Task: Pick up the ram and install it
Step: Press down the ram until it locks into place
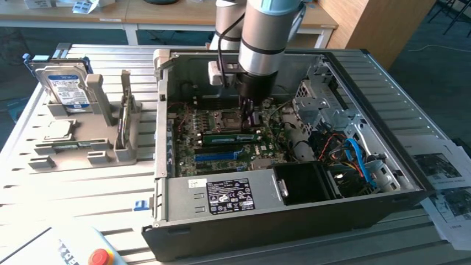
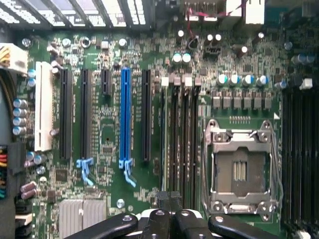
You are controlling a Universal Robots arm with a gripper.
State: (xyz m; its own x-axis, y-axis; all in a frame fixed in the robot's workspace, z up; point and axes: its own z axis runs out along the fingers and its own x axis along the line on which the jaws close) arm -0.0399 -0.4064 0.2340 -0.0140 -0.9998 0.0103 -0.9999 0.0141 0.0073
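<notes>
the surface (image 1: 96,187) is a slatted metal bench, and on it sits the open computer case (image 1: 294,221), its side panel off and the insides facing up. beside it, toward the exterior view's left, a grey holder rack (image 1: 81,149) carries a silver hard drive (image 1: 65,88) with a blue-white label, standing upright.

my arm (image 1: 268,27) comes straight down into the case, over the green motherboard (image 1: 220,149). in the near corner of the case lies the power supply (image 1: 220,196) with its label sticker. in the wrist view the motherboard shows a bare cpu socket (image 2: 241,167) with its metal frame, a long blue slot (image 2: 124,117) among black ones, and a bank of narrow memory slots (image 2: 179,134) just beside the socket.

my gripper (image 1: 247,115) is closed, its fingers (image 2: 169,201) pinched together low over the board by the memory slots. the ram (image 1: 229,137), a thin green strip, lies along the slots right below my gripper in the exterior view. i do not have hold of it, and i cannot tell whether it is fully seated.
</notes>
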